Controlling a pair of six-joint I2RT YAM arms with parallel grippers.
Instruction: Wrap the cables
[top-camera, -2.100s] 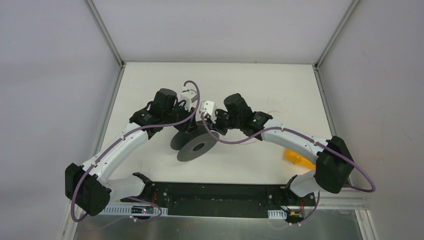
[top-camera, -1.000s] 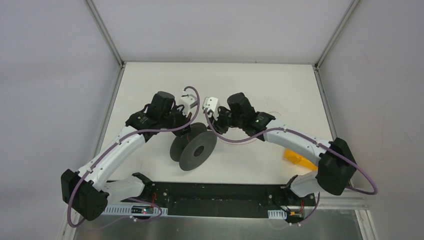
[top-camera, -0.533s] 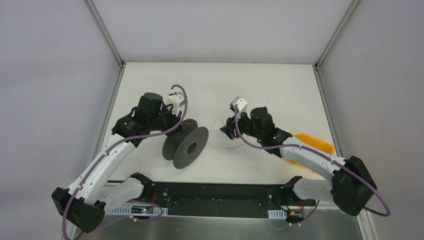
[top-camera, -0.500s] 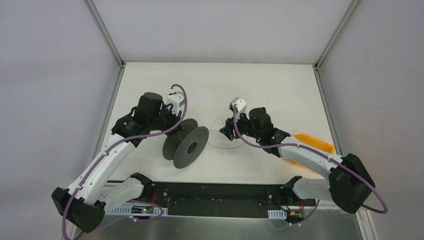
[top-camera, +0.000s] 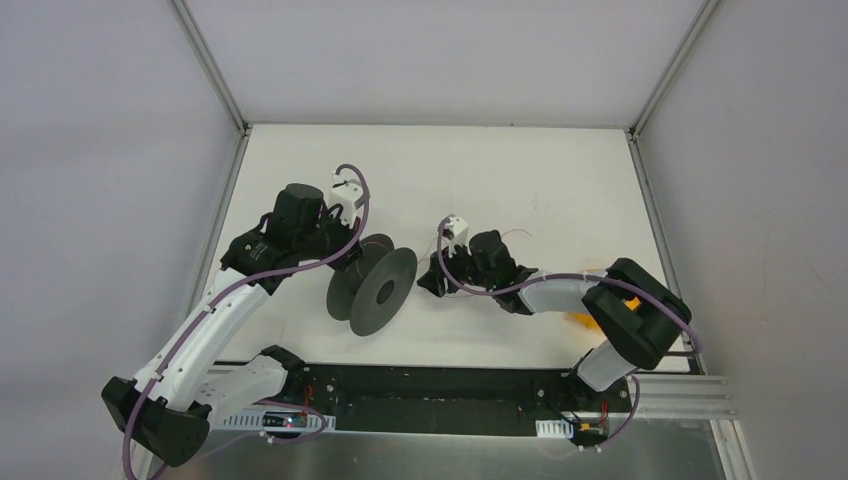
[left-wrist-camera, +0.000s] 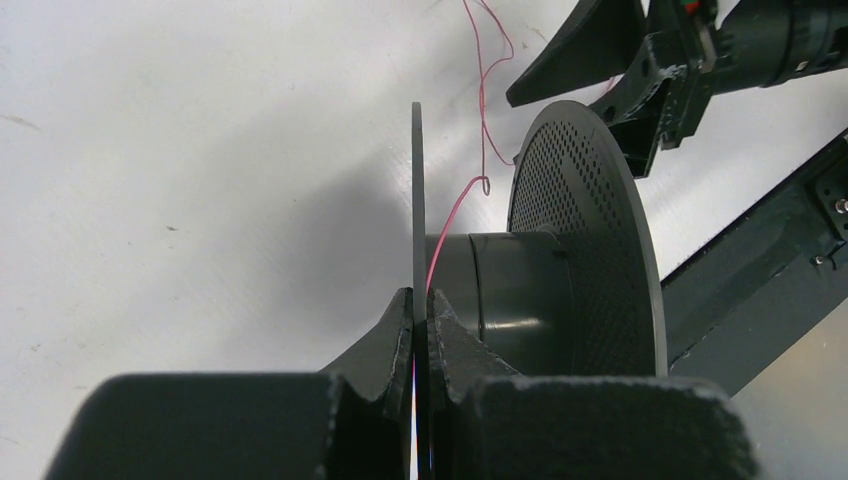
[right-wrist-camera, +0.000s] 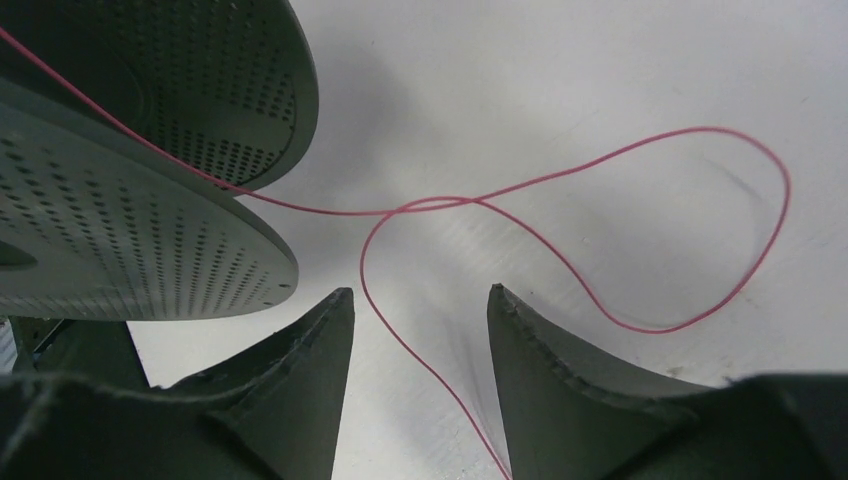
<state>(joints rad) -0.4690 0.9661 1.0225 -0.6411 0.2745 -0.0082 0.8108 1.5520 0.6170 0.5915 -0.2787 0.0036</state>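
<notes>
Gripping view, both arms at one instant. My left tool (left-wrist-camera: 418, 300) is pressed together on the thin rim of one flange of the dark grey, round, two-flanged plastic spool (left-wrist-camera: 590, 250); one finger lies on each face of that flange. The spool stands on its flange edges on the white bench (top-camera: 540, 180), its axis roughly level, and the left tool (top-camera: 345, 248) meets it on the side away from my right arm.

My right tool (right-wrist-camera: 420, 330) is spread, its two dark fingers (right-wrist-camera: 300, 380) well apart and low over the bench just beside the spool's perforated flange (right-wrist-camera: 150, 240). It holds nothing.

The thin, limp pinkish-red cable (right-wrist-camera: 440, 203) runs out from between the two flanges. It crosses itself on the bench beside the spool, forms one wide loop away from the spool, and passes back through the gap between the right tool's fingers without touching either that I can see. In the left wrist view the cable (left-wrist-camera: 455, 212) rises from the spool's core, close along the gripped flange, then bends into a small kink above the core.

A yellow object (top-camera: 580, 318) lies partly hidden under my right arm, well apart from the spool.
</notes>
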